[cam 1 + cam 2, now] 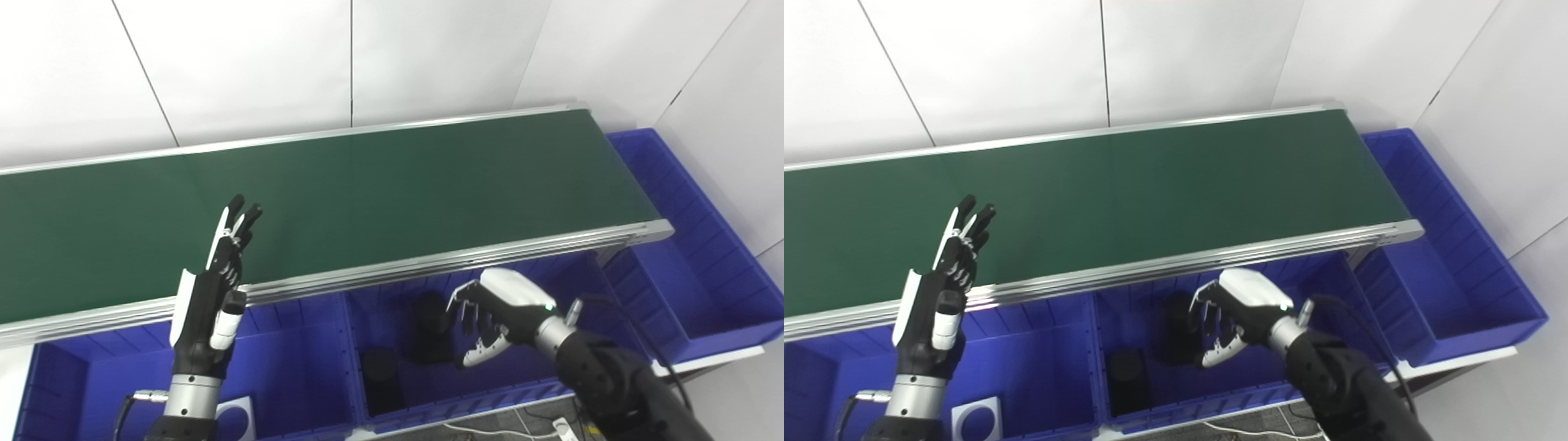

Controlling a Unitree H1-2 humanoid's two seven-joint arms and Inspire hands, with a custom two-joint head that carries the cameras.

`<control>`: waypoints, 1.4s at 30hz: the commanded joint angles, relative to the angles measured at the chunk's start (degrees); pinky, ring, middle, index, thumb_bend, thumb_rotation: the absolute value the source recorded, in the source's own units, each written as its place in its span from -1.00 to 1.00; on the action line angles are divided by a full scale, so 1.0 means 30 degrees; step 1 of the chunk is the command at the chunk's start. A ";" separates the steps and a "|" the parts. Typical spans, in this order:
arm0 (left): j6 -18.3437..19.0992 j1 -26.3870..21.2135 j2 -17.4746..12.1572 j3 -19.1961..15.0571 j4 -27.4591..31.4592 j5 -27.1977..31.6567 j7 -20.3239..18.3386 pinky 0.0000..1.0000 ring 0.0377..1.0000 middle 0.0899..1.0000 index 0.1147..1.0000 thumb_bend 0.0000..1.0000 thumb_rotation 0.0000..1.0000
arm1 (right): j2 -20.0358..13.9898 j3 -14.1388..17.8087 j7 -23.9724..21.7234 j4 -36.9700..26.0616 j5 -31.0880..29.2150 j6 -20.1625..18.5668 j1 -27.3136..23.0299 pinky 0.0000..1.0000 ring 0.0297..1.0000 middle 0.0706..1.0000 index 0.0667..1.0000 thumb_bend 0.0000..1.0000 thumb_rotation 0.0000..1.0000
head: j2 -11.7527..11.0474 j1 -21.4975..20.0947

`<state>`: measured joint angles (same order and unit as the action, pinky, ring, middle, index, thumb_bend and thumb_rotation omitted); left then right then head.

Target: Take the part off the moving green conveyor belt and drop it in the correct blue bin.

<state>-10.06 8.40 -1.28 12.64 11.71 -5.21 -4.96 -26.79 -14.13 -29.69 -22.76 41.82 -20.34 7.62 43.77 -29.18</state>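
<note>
Right robot hand (490, 318) hangs over the middle bin (392, 404), fingers spread beside a black part (432, 331) that touches them; it is not gripped. Left robot hand (214, 300) stands upright, fingers apart, at the belt (398, 190) edge

The conveyor belt (367, 196) is coloured dark green and framed by silver rails (429, 266). The bins (294, 367) are coloured blue. Both hands (214, 300) (496, 312) are finished in black and white. The parts (380, 373) are shown black, one white. The walls (245, 61) are panelled white.
</note>
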 commanded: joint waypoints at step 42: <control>-0.1077 0.0256 -0.0080 0.0158 -0.0012 -0.0337 -0.0406 0.77 0.89 0.86 1.00 0.55 1.00 | 0.6056 0.2081 0.4525 0.1392 -1.1985 0.9140 -0.0252 0.94 1.00 1.00 0.98 1.00 0.57 | -0.0375 0.3656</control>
<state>-10.97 9.38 -1.36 12.83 10.91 -5.67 -5.93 -9.45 -7.91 -18.27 -18.66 6.45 1.67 7.53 42.63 -18.30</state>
